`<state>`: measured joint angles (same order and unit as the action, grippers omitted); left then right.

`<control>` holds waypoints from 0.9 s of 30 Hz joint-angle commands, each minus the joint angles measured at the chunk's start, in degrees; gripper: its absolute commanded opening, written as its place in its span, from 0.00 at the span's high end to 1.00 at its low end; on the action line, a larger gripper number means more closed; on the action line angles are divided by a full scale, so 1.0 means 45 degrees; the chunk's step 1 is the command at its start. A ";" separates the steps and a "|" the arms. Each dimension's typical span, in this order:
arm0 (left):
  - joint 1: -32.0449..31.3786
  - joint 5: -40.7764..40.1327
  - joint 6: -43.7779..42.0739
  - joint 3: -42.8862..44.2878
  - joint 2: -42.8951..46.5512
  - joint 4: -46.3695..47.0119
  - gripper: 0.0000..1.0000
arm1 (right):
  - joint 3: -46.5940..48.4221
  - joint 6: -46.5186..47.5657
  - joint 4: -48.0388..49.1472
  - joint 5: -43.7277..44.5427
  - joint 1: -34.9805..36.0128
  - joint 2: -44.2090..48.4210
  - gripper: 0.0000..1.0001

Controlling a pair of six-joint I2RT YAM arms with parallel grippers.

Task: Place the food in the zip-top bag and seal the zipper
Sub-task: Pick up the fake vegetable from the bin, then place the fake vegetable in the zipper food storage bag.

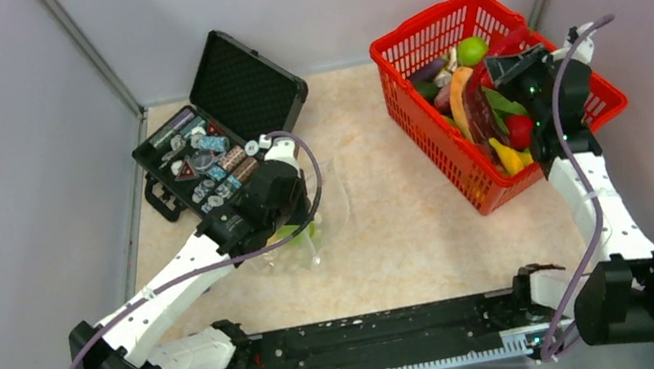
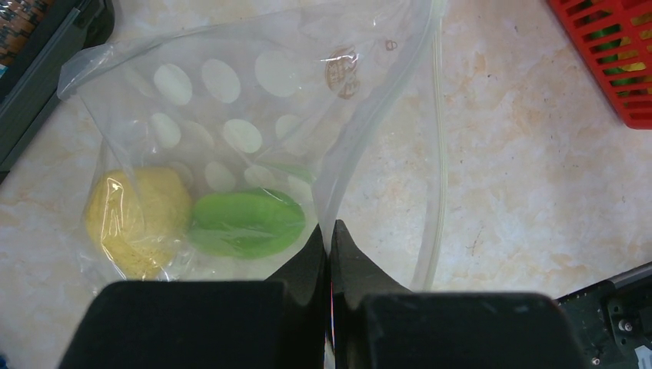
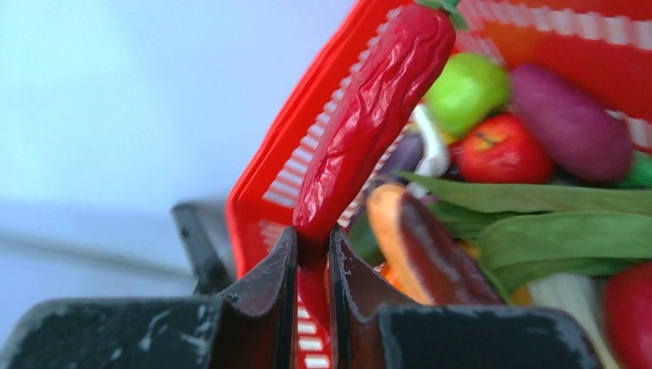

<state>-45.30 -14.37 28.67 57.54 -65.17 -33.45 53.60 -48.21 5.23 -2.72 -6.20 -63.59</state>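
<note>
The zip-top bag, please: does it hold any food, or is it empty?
It holds food: through the clear zip-top bag a yellow piece and a green piece show inside; the left gripper pinches its film.

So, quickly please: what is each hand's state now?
Left hand: closed on the clear crinkly plastic zip-top bag.
Right hand: closed on a long glossy red plastic chili pepper.

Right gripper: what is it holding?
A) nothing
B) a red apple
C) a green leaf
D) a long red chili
D: the right gripper is closed on the lower end of the chili, which sticks up between its fingers.
</note>
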 commanded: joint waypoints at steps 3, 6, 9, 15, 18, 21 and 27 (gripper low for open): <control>0.0066 0.0056 0.0170 -0.0072 0.0379 0.0285 1.00 | -0.0826 0.1712 0.4981 -0.8873 0.0207 0.0998 1.00; 0.0057 0.0019 0.0202 -0.0076 0.0409 0.0322 1.00 | -0.0606 0.2252 0.4633 -1.1717 0.0871 0.1033 1.00; 0.0066 0.0017 0.0212 -0.0054 0.0419 0.0382 1.00 | -0.0576 0.3532 0.2790 -1.2339 0.1292 0.1439 1.00; 0.0066 -0.0041 0.0231 -0.0047 0.0458 0.0383 1.00 | -0.0565 0.5620 0.0060 -1.3551 0.3008 0.1763 1.00; 0.0066 -0.0075 0.0249 -0.0065 0.0476 0.0366 1.00 | -0.0057 0.7275 -0.2686 -1.3261 0.4348 0.1479 1.00; 0.0061 -0.0110 0.0300 -0.0104 0.0507 0.0409 1.00 | 0.0338 0.8406 -0.4897 -1.2311 0.5516 0.0983 1.00; 0.0066 -0.0102 0.0257 -0.0168 0.0503 0.0571 1.00 | -0.0192 0.6553 -0.4782 -1.1037 0.6967 -0.0099 1.00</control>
<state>-45.30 -14.44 29.45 57.47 -64.58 -33.41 52.27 -15.92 -14.41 -56.10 22.48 -61.84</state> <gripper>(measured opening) 0.001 0.121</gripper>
